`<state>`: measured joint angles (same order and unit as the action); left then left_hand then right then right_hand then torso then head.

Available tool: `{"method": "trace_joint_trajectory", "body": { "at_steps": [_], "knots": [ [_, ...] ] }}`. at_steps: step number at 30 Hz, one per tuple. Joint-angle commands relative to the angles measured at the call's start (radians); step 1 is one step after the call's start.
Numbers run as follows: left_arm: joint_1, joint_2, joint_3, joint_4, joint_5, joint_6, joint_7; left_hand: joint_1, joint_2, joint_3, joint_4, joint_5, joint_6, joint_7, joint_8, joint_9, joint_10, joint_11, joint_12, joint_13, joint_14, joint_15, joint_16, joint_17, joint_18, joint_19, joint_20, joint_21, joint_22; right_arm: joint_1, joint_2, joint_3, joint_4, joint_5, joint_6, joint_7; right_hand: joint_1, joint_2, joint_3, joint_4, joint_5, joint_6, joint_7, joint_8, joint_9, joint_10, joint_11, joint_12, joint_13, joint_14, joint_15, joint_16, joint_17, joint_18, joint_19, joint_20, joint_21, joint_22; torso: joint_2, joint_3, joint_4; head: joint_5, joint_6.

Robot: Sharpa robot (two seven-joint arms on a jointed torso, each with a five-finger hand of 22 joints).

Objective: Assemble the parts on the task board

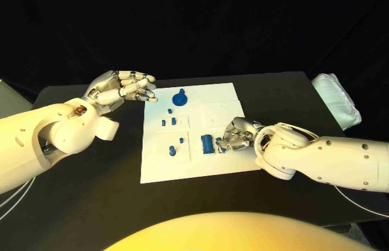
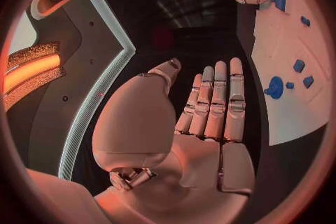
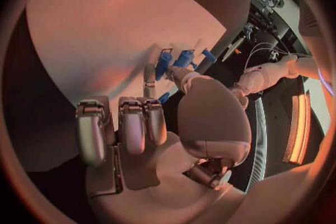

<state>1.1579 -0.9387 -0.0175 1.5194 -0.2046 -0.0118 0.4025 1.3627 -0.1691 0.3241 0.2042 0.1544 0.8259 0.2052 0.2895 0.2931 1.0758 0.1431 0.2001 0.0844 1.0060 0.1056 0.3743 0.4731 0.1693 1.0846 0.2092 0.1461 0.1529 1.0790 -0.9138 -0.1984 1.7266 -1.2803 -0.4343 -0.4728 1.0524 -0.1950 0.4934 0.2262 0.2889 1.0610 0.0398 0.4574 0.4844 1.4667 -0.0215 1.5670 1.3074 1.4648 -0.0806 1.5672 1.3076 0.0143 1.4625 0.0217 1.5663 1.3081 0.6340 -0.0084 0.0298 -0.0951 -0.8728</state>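
Table (image 1: 267, 88): black top, dark backdrop behind it; a pale wrapped bundle (image 1: 338, 99) lies near its far right corner.

Task board (image 1: 231, 161): white plate, middle of the table, its long axis running from the robot toward the far edge, slightly skewed. Shallow square recesses show on its surface.

Parts, all blue, on the board:
- round part (image 1: 180, 98) with a short stub, near the far edge; the stub points away from the robot.
- two small parts (image 1: 168, 121) just nearer than it, one upright peg (image 1: 170, 111) beside them.
- small pair (image 1: 172, 148) on the near-left area, apart from the rest.
- ribbed block (image 1: 208, 143), long axis running near to far, in the middle of the board, just beside the right robot hand.

Left robot hand (image 1: 126, 87): raised off the board's far-left corner, holding nothing. In the left wrist view its fingers (image 2: 217, 101) lie straight and side by side, thumb apart.

Right robot hand (image 1: 236, 134): low over the board's right half, fingers curled down toward the ribbed block. The right wrist view shows fingertips (image 3: 150, 75) close to blue parts (image 3: 183, 58); whether it grips one cannot be told.
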Motion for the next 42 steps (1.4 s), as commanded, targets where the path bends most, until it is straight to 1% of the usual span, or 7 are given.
{"method": "trace_joint_trajectory", "body": {
  "at_steps": [1, 6, 16, 25, 31, 39, 42],
  "knots": [
    [0.000, 0.001, 0.000, 0.001, 0.005, 0.021, 0.005, 0.008, 0.000, -0.002, 0.003, 0.005, 0.001, 0.003, -0.004, -0.001, 0.001, 0.007, -0.007, 0.002, -0.007, -0.001, -0.003, 0.002, 0.013, 0.007, 0.001, -0.004, -0.002, -0.002, 0.001, -0.001, -0.001, -0.009, 0.013, -0.007, -0.028, -0.003, -0.013, 0.017, -0.040, 0.000, 0.006, 0.009, -0.001, 0.104, -0.004, 0.004, 0.263, 0.106, -0.006, 0.004, 0.263, -0.014, 0.108, -0.005, 0.004, 0.263, 0.000, 0.0000, 0.0000, 0.000, 0.000],
    [0.000, 0.002, 0.000, 0.000, 0.005, 0.021, 0.004, 0.008, 0.000, -0.002, 0.003, 0.005, 0.001, 0.003, -0.004, -0.001, 0.001, 0.007, -0.007, 0.002, -0.007, -0.001, -0.003, 0.002, 0.013, 0.007, 0.001, -0.004, -0.002, -0.002, -0.001, -0.001, 0.003, -0.005, 0.010, -0.005, -0.076, -0.001, -0.040, 0.054, -0.076, 0.001, 0.007, 0.015, -0.008, 0.104, -0.003, 0.004, 0.263, 0.106, -0.005, 0.004, 0.263, -0.014, 0.108, -0.005, 0.004, 0.263, -0.001, -0.0001, -0.0007, -0.001, 0.000],
    [0.000, 0.002, 0.000, -0.001, 0.005, 0.020, 0.004, 0.008, 0.002, -0.002, 0.004, 0.005, 0.001, 0.003, -0.005, -0.001, 0.001, 0.007, -0.007, 0.002, -0.008, -0.001, -0.004, 0.002, 0.013, 0.007, 0.001, -0.005, -0.002, -0.004, -0.022, -0.001, 0.022, -0.001, 0.007, 0.000, -0.084, 0.001, -0.047, 0.058, -0.079, 0.001, 0.006, 0.018, -0.010, 0.104, -0.003, 0.004, 0.263, 0.106, -0.006, 0.004, 0.263, -0.014, 0.108, -0.005, 0.004, 0.263, 0.000, 0.0007, -0.0007, -0.004, 0.000],
    [0.000, 0.002, 0.000, -0.003, 0.005, 0.020, 0.006, 0.008, 0.002, -0.002, 0.004, 0.005, 0.001, 0.003, -0.005, -0.001, 0.001, 0.007, -0.007, 0.002, -0.008, -0.001, -0.004, 0.002, 0.013, 0.007, 0.001, -0.005, -0.002, -0.005, -0.060, -0.001, 0.023, 0.044, -0.026, 0.087, -0.012, -0.011, -0.038, 0.001, -0.085, -0.017, 0.008, 0.020, -0.019, 0.104, -0.002, 0.003, 0.263, 0.106, -0.006, 0.004, 0.263, -0.012, 0.107, -0.005, -0.008, 0.258, -0.001, 0.0004, 0.0001, -0.009, 0.000],
    [0.000, 0.010, 0.000, -0.019, 0.013, 0.017, 0.012, 0.009, 0.003, -0.003, 0.006, 0.005, 0.002, 0.003, -0.005, -0.002, 0.001, 0.007, -0.007, 0.002, -0.008, -0.001, -0.004, 0.003, 0.013, 0.007, 0.001, -0.005, -0.003, -0.002, -0.078, -0.001, -0.009, 0.256, -0.122, 0.354, 0.048, -0.014, -0.027, -0.040, -0.078, -0.089, 0.043, -0.024, -0.047, 0.082, 0.027, -0.040, 0.244, 0.100, 0.017, -0.011, 0.241, -0.001, 0.101, 0.010, -0.066, 0.238, -0.006, -0.0017, -0.0017, -0.008, 0.000],
    [-0.001, 0.042, 0.000, -0.071, 0.036, 0.008, 0.024, 0.014, 0.002, -0.003, 0.005, 0.005, 0.002, 0.002, -0.006, -0.002, 0.002, 0.006, -0.007, 0.002, -0.009, -0.001, -0.005, 0.004, 0.013, 0.007, 0.001, -0.007, -0.004, 0.035, -0.070, 0.000, -0.101, 0.578, -0.137, 0.644, 0.130, -0.010, -0.003, -0.101, -0.049, -0.118, 0.062, -0.050, -0.064, 0.039, 0.043, -0.113, 0.212, 0.090, 0.031, -0.038, 0.202, 0.015, 0.089, 0.024, -0.155, 0.207, -0.029, -0.0058, -0.0035, -0.005, 0.000],
    [-0.002, 0.065, -0.001, -0.111, 0.051, -0.005, 0.037, 0.024, 0.003, -0.002, 0.004, 0.006, 0.004, -0.002, -0.006, -0.002, 0.004, 0.004, -0.007, 0.003, -0.015, -0.001, -0.009, 0.004, 0.013, 0.004, 0.002, -0.011, -0.007, 0.053, -0.051, 0.003, -0.164, 0.701, -0.117, 0.721, 0.157, -0.006, 0.006, -0.123, -0.073, -0.141, 0.077, -0.065, -0.074, -0.059, 0.055, -0.276, 0.135, 0.043, 0.041, -0.147, 0.067, 0.053, 0.051, 0.037, -0.385, 0.118, -0.041, -0.0101, -0.0038, -0.005, 0.000]
  ]
}}
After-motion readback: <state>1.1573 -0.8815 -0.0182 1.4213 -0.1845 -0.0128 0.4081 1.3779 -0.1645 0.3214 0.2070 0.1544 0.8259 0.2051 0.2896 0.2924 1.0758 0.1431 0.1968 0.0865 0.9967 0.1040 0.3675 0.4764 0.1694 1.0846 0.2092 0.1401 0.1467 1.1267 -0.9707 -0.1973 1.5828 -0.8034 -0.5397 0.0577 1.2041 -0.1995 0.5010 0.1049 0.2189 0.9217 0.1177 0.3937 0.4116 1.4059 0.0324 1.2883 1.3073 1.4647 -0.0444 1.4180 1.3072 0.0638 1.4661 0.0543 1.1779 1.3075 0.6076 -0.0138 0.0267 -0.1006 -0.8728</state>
